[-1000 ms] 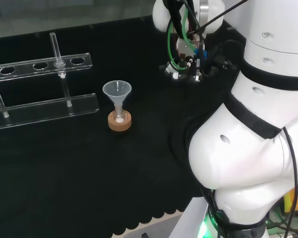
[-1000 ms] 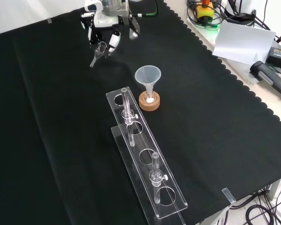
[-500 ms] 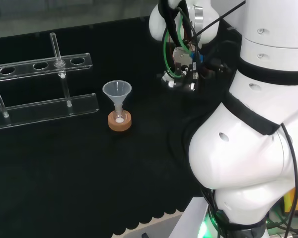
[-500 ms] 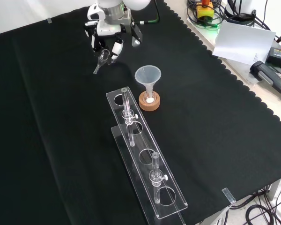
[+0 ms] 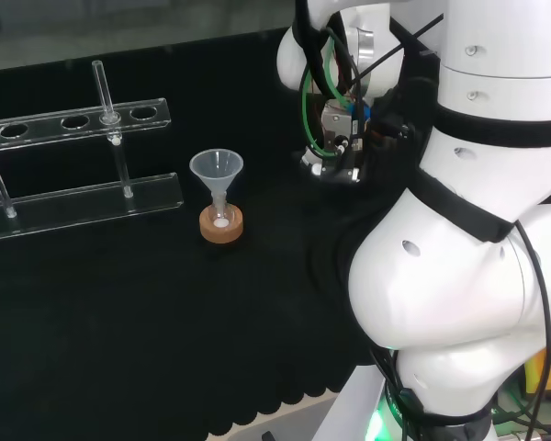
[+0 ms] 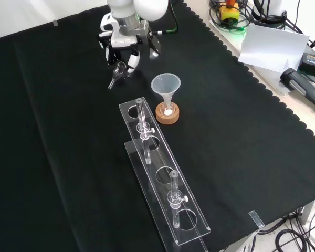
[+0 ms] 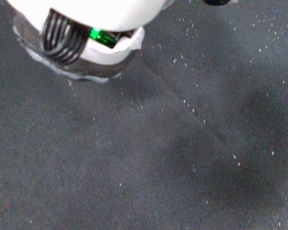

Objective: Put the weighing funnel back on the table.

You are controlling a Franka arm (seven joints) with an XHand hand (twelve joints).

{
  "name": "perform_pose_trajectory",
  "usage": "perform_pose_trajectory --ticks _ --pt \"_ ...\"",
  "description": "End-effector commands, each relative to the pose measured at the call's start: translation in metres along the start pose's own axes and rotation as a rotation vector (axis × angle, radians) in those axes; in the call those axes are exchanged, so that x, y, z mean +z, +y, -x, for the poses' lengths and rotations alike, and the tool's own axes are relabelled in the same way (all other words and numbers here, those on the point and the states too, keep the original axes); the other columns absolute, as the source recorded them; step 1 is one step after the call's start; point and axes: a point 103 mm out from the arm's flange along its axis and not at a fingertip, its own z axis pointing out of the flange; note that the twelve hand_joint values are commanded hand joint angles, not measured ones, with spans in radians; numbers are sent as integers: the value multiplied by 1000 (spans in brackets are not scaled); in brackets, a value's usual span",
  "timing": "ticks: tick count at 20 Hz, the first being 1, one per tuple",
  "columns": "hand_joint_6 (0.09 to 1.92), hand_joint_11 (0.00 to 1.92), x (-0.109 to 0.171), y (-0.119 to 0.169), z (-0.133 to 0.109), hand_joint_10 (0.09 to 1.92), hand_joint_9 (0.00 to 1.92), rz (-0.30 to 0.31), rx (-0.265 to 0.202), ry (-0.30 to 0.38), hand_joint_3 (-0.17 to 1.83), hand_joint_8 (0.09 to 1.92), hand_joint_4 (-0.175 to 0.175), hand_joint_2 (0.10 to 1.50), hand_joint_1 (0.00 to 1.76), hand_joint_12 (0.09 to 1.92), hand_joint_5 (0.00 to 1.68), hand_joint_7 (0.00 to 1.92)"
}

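Item: bench at the put-down step, front view, listed near to far.

1. Rack, clear plastic, two tiers. It runs from 5 o'clock up to 11 o'clock across the near half of the cloth. Two glass tubes stand in it, one near and one at the far end.
2. Funnel, cone mouth up, stem in a small flask on a cork ring. It stands just beyond the rack's far end, apart from the hand.
3. Weighing funnel, small and clear, at 10 o'clock from the funnel. It hangs tilted under the hand, stem pointing to 7 o'clock and low over the cloth. Whether the tip touches cannot be told.
4. Hand, above the weighing funnel, fingers and thumb curled in and pinching its upper end.
5. Scalloped edge of the cloth, well off at 2 to 3 o'clock from the hand.

Step, judged: lowering to lay the piece down, release not yet made.

Next move, judged: bring the piece flat onto the cloth, then uncurl the fingers and lift straight up, since a clear rounded piece may roll.

Room: bare cloth lies from 7 to 10 o'clock of the hand. The funnel at 4 o'clock and the rack's far tube at 5 o'clock are the nearest things to avoid.
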Motion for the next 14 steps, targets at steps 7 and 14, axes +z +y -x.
perform_pose_trajectory --ticks 7,14 --pt "342 0 18 -5 -9 87 1226 -36 -21 -48 713 87 175 566 1146 1526 1456 1722" --pt "342 0 31 -9 -15 87 1226 -60 -31 -79 711 87 175 567 1146 1520 1455 1718"
